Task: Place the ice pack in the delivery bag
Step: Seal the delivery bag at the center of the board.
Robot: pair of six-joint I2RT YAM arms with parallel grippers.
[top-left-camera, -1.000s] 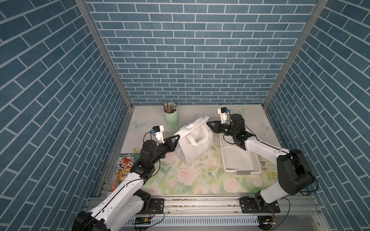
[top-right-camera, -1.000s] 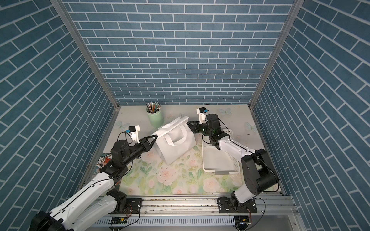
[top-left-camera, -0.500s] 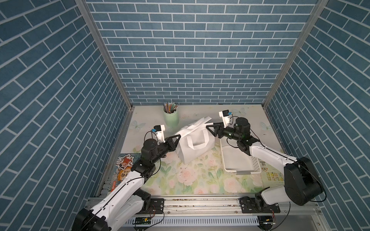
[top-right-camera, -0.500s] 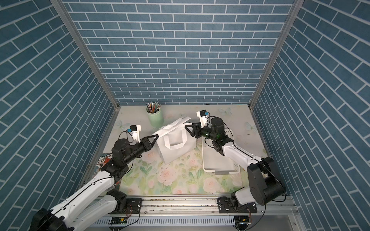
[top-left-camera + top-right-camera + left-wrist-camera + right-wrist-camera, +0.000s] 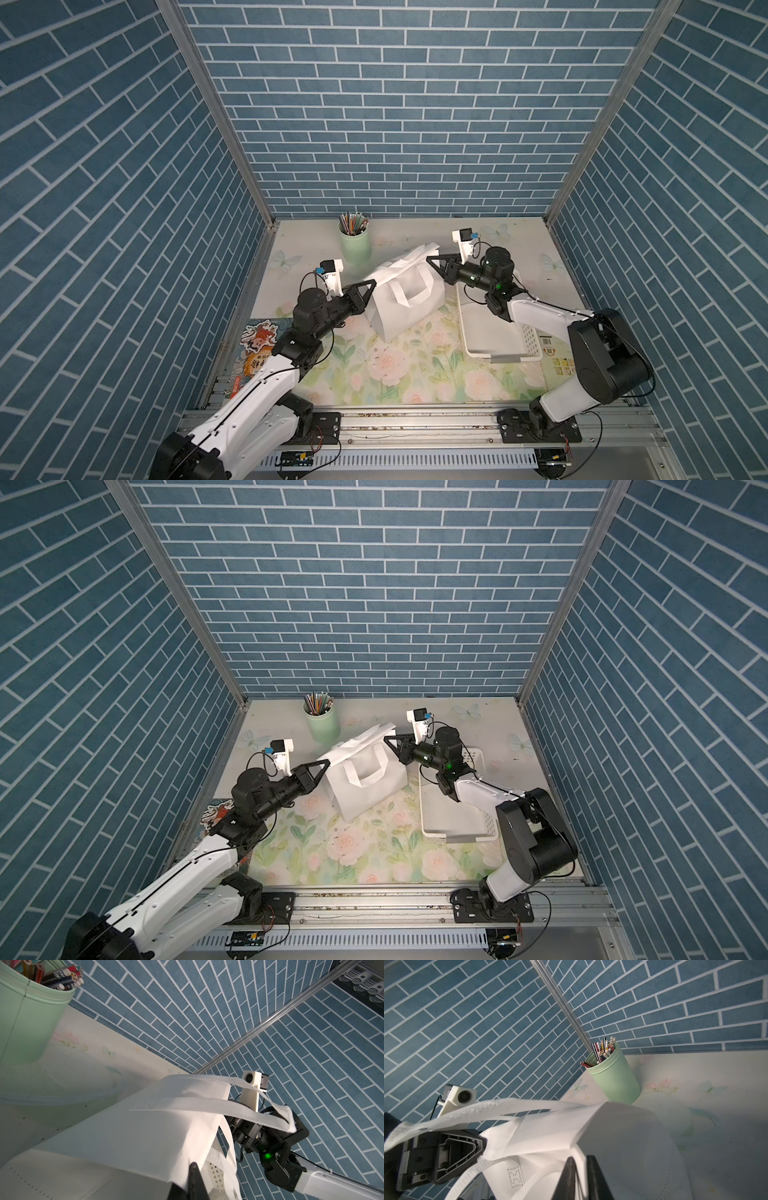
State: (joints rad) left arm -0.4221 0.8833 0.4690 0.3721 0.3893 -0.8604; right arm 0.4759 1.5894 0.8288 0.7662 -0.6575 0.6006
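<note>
The ice pack shows in no view, so I cannot tell where it lies; neither gripper has it. The delivery bag stands between them. The left gripper is clamped shut on the rim at one end, and the right gripper looks pinched shut on the rim at the opposite end. The step looks like spreading the bag's mouth. To do it well, move both grips evenly and gently so that the soft fabric does not slip out, and keep the base on the mat. A loop strap hangs down the bag's front and could snag. The white perforated basket sits under the right arm, and the green pencil cup stands beyond the bag.
</note>
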